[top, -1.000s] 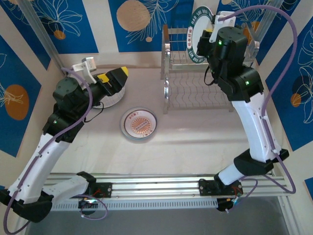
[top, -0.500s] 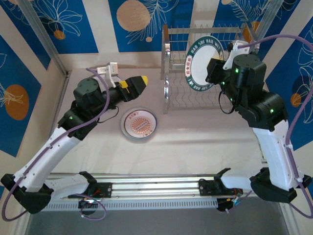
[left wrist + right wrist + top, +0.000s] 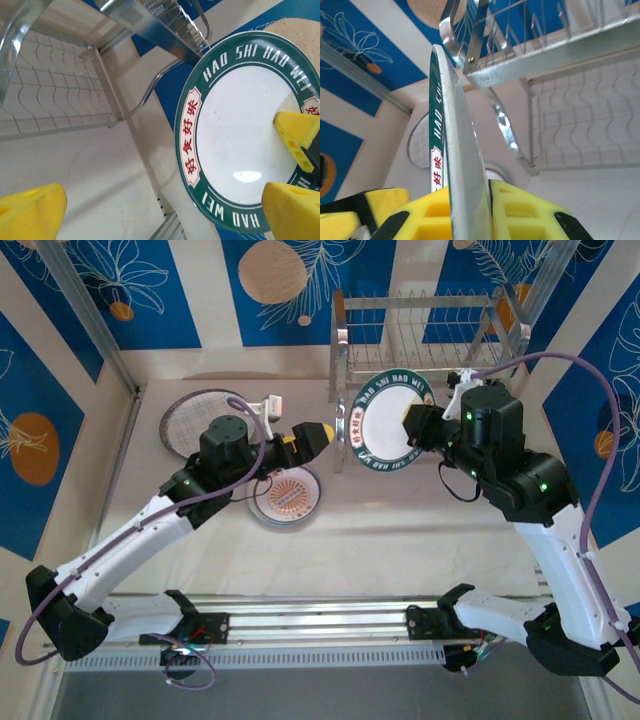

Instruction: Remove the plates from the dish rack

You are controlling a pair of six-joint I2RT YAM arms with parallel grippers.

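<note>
My right gripper (image 3: 413, 425) is shut on the right edge of a white plate (image 3: 390, 423) with a dark green lettered rim, held upright in front of the dish rack (image 3: 420, 325). In the right wrist view the plate (image 3: 460, 150) is edge-on, clamped between the yellow pads (image 3: 525, 210). My left gripper (image 3: 320, 435) stands open just left of that plate, apart from it. From the left wrist the plate's face (image 3: 240, 135) shows past my wide-apart yellow fingertips (image 3: 30, 212). The rack's upper shelf looks bare.
A grid-lined plate (image 3: 192, 418) lies flat on the table at back left, behind my left arm. A small plate with an orange centre (image 3: 285, 495) lies under the left forearm. The rack's legs and wavy lower shelf (image 3: 55, 100) stand close behind the held plate.
The right arm has carried the lettered plate from the rack's top shelf down and forward, in front of the rack. The left arm swung right, away from the grid-lined plate, toward the held plate.
</note>
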